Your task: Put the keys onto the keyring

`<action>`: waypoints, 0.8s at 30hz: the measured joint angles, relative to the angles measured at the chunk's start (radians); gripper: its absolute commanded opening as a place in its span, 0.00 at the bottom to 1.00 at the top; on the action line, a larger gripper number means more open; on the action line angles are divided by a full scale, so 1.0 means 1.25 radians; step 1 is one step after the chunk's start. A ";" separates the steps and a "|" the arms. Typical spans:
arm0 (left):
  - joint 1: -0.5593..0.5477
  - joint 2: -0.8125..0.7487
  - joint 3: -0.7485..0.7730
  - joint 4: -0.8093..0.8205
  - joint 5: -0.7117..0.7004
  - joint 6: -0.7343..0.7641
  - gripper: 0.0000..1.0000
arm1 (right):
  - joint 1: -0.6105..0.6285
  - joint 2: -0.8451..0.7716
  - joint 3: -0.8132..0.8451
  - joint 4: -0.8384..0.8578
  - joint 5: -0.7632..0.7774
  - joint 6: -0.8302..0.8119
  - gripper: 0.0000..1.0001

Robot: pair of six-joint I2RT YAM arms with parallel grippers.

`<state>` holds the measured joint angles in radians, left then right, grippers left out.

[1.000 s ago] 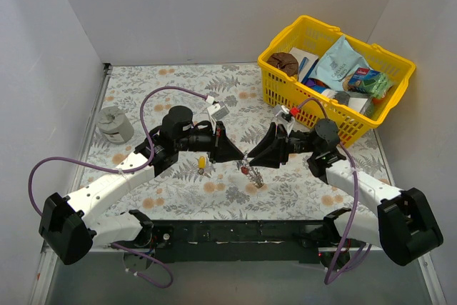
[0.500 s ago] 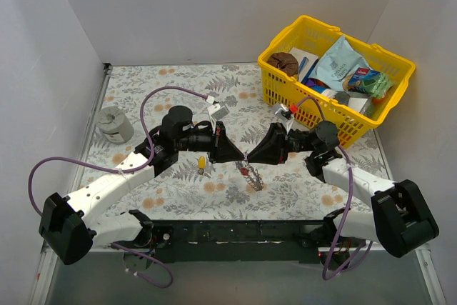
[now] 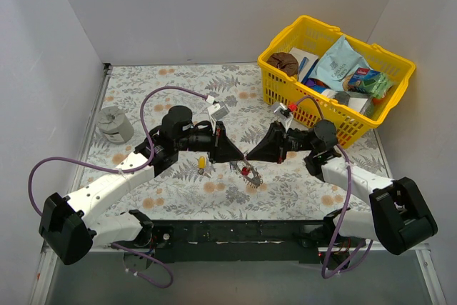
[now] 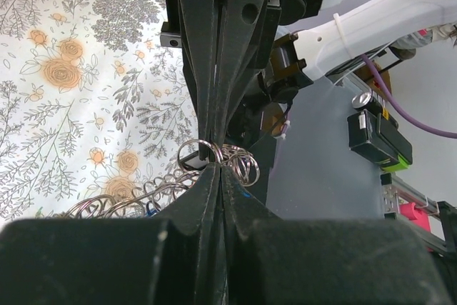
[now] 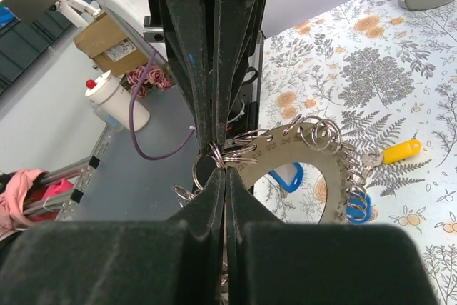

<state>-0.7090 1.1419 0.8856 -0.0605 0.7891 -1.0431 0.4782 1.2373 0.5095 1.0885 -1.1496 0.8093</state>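
My left gripper (image 3: 240,156) and right gripper (image 3: 252,156) meet tip to tip above the middle of the table. Both are shut on the same small silver keyring (image 5: 212,155), which also shows in the left wrist view (image 4: 207,153). It hangs with several other silver rings on a tan numbered ring plate (image 5: 325,166). The red key (image 3: 245,171) dangles just below the tips. The blue key (image 5: 289,176) lies under the plate, and another blue piece (image 5: 357,206) hangs at its edge. The yellow key (image 3: 202,163) lies on the cloth, also seen from the right wrist (image 5: 400,151).
A yellow basket (image 3: 285,41) full of packets stands at the back right, close behind the right arm. A grey round cylinder (image 3: 114,123) sits at the left edge of the floral cloth (image 3: 178,80). White walls close in the left, back and right.
The right arm has shifted slightly left and its wrist has turned a little. The hanging rings and red key have drawn up and left. The left arm has held still.
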 measured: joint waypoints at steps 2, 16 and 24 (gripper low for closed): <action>0.000 0.000 0.000 -0.002 -0.008 0.005 0.20 | 0.000 -0.001 0.004 -0.023 0.005 -0.015 0.01; 0.006 -0.125 0.001 0.015 -0.142 -0.005 0.78 | 0.004 -0.123 0.052 -0.409 0.085 -0.283 0.01; 0.017 -0.108 -0.004 0.084 -0.117 -0.054 0.59 | 0.005 -0.210 0.039 -0.374 0.171 -0.251 0.01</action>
<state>-0.6880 1.0069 0.8810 0.0448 0.6430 -1.1103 0.4847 0.9752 0.5587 0.6205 -0.9360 0.4957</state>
